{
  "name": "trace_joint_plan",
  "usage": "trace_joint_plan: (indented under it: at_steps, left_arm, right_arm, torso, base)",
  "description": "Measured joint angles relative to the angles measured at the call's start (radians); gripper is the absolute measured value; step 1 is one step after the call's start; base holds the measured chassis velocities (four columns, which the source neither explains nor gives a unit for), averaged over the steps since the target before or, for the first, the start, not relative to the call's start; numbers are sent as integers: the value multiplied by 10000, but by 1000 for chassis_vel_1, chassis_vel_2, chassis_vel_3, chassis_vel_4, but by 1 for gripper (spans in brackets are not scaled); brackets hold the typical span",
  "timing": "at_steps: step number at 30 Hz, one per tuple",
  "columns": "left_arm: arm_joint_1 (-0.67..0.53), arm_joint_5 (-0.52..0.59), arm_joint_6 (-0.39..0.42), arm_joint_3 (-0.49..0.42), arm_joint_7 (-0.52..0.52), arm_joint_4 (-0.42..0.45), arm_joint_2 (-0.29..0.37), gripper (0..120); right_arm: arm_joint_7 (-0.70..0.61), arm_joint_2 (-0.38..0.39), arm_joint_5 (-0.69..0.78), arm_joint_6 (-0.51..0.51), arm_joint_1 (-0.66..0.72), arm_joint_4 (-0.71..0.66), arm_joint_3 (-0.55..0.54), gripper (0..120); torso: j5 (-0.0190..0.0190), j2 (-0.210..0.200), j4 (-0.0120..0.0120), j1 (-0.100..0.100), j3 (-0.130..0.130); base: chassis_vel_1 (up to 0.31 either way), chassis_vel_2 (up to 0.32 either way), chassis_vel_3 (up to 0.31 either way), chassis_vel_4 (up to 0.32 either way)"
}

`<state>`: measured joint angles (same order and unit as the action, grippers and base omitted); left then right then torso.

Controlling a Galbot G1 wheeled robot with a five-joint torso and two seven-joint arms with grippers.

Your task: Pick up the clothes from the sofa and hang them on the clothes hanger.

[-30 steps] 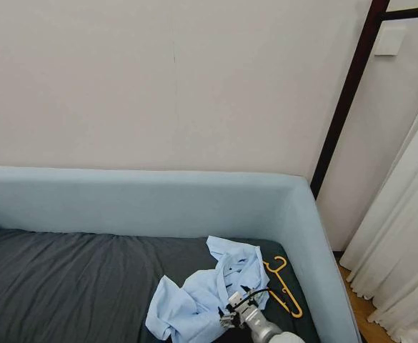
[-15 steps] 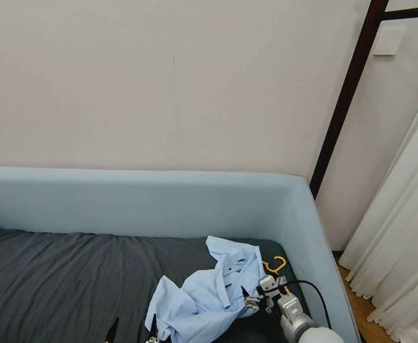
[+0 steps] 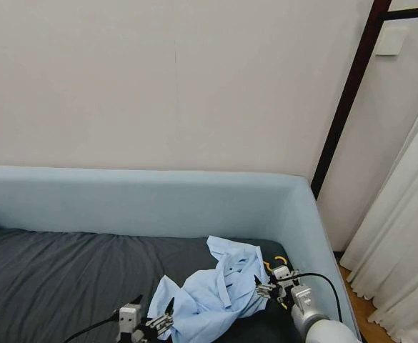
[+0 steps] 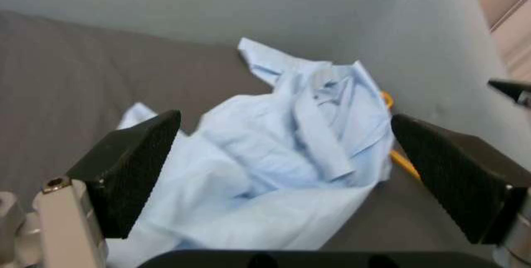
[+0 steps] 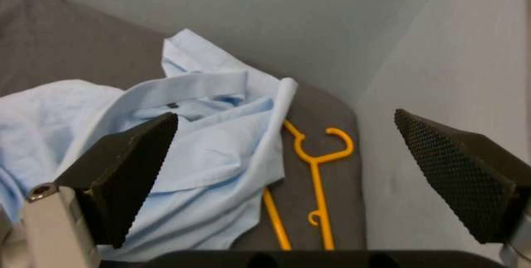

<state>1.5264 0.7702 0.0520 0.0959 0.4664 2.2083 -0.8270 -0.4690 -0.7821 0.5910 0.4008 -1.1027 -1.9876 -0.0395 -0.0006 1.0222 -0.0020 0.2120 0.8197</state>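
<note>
Two grippers are hovering at the shirt, fingers spread wide and holding nothing.

The left gripper [image 3: 153, 306] is hanging by the near left edge of the light blue shirt [image 3: 216, 293], and the right gripper [image 3: 266, 284] is standing at its right edge, over the orange hanger [image 3: 279, 260]. The shirt is lying crumpled at the right end of the sofa [image 3: 66, 271], on the dark seat, with the collar and folds heaped up and one side covering part of the hanger. The step in hand is probably the reach before a first grasp. The next move is likely calling for lowering onto a raised fold and closing on thin, loose cloth.
</note>
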Motion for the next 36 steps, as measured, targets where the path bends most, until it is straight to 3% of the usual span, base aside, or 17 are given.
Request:
trace_joint_plan:
  at_steps: [4,5,7,10,15,23,28,36]
  left_arm:
    - [-2595,1727,1120,-2149,2201,-520,-743,100]
    - [-2595,1727,1120,-2149,2201,-520,-743,100]
    - [-3768,2502,1519,-2896,3076,-1050,-1147,98]
    - [-4562,2951,1655,-3476,3368,-1454,-1464,97]
    - [-5890,3582,1637,-4631,3887,-2585,-2780,95]
    - [-6118,3660,1611,-4781,4477,-3412,-3555,92]
    - [-6299,3409,1539,-4630,4786,-4691,-4533,89]
    - [-6513,3325,1530,-4545,4873,-5946,-5306,88]
  right_arm:
    - [-45,154,55,100,-879,-216,1049,100]
    - [-45,154,55,100,-879,-216,1049,100]
    - [-76,195,163,183,-1338,-349,1553,100]
    - [-93,212,224,232,-1625,-421,1925,100]
    - [-98,192,232,282,-2434,-590,2640,100]
    - [-92,159,174,288,-2960,-658,3112,100]
    - [-92,261,200,356,-3085,-753,3199,100]
    - [-126,333,288,403,-3065,-784,3164,100]
  torso:
    - [-1,0,6,0,1]
    - [-1,0,6,0,1]
    - [1,0,5,0,0]
    - [0,0,9,0,1]
    - [0,0,4,0,0]
    - [1,0,7,0,0]
    - [-1,0,7,0,-1]
    - [-1,0,7,0,0]
  base:
    - [0,0,0,0]
    - [0,0,0,0]
    - [0,0,0,0]
    - [0,0,0,0]
    - [0,0,0,0]
    - [0,0,0,0]
    - [0,0,0,0]
    - [0,0,0,0]
